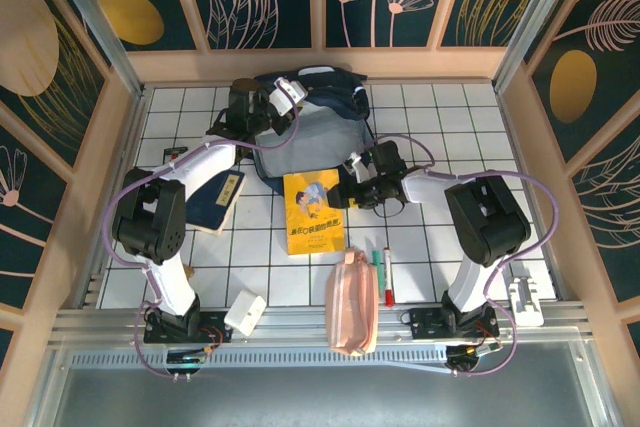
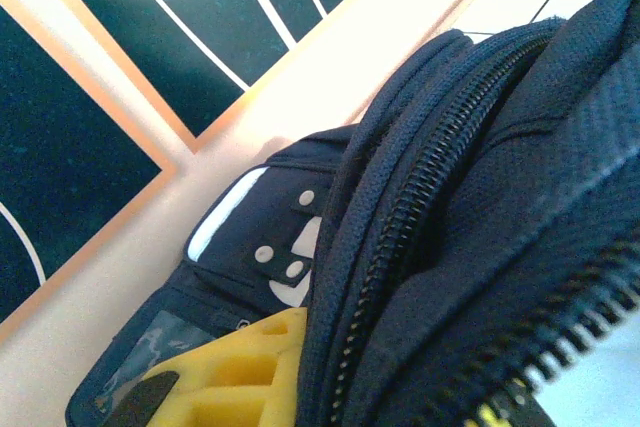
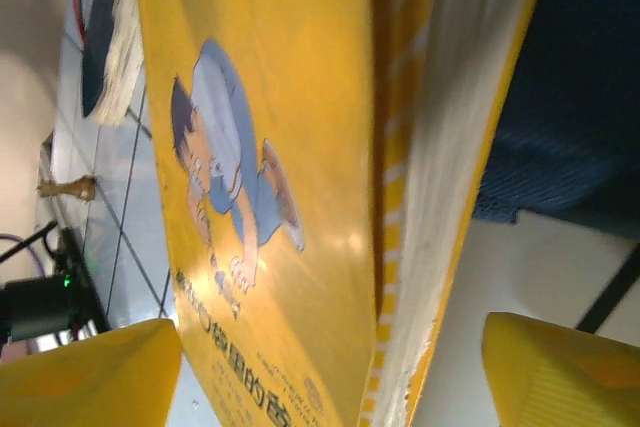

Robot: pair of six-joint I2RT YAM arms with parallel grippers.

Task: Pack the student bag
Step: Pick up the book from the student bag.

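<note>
Since the right gripper (image 1: 352,190) has its fingers spread on either side of the yellow book (image 1: 313,209), with a gap showing on at least one side in the right wrist view, nothing pinches the book yet. I judge the main risk to be a shallow bite on its right edge, which could let the cover fan open or the book swing and drop when lifted. A second risk lies at the student bag (image 1: 310,122), which sits at the middle of the far edge of the table (image 1: 450,117) with its pale lining turned toward the near edge and the book's far end just at its mouth. If the fabric slipped from the left gripper (image 1: 278,99), the mouth would likely sag and the book would jam against the zipped rim or push the bag toward the far edge. The left arm reaches from the near-left corner up to the bag's far-left side, wrist bent over it, and its fingers are together, clamped on the bag's rim beside the zip. The right arm is folded at the elbow by the right edge, forearm running leftward and low, the pincer facing the book's right side. Whether the book lies fully flat I cannot tell
</note>
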